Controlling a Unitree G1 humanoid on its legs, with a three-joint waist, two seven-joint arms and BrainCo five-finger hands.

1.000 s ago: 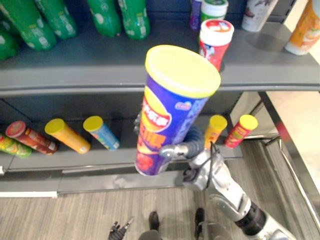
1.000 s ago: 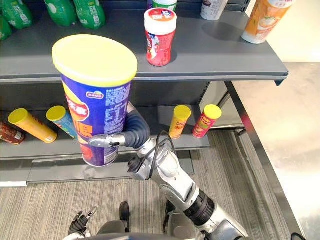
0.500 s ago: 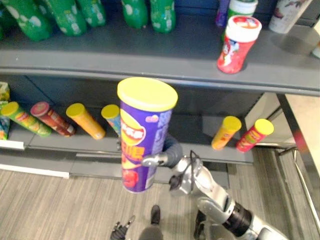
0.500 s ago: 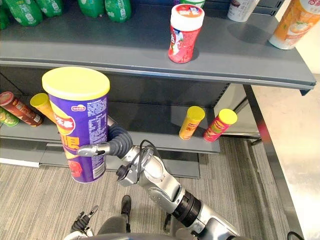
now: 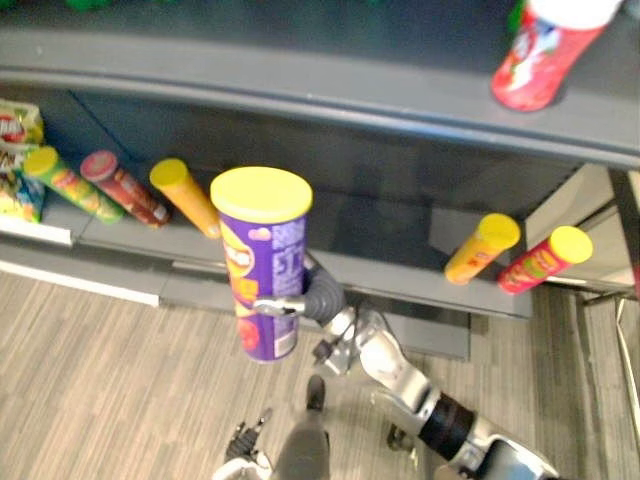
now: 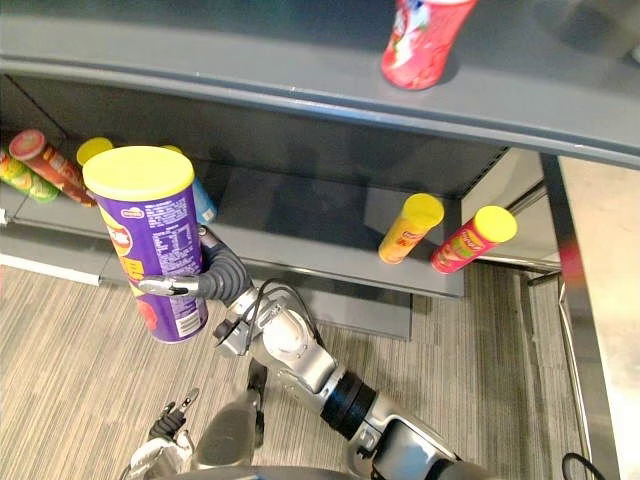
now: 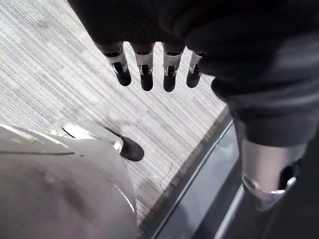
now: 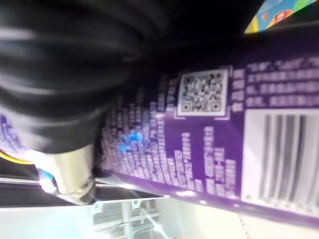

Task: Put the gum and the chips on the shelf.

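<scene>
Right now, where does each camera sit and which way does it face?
Left eye view: on the head, looking down at the shelf and the chips can in the right hand.
Right eye view: beside it, same scene, gum up top.
Left wrist view: along the left hand, down at the floor.
Right wrist view: along the right hand, against the chips can's label.
Both eye views share the chips can.

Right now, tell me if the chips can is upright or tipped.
Upright: the chips can stands yellow lid up in the right hand.
</scene>
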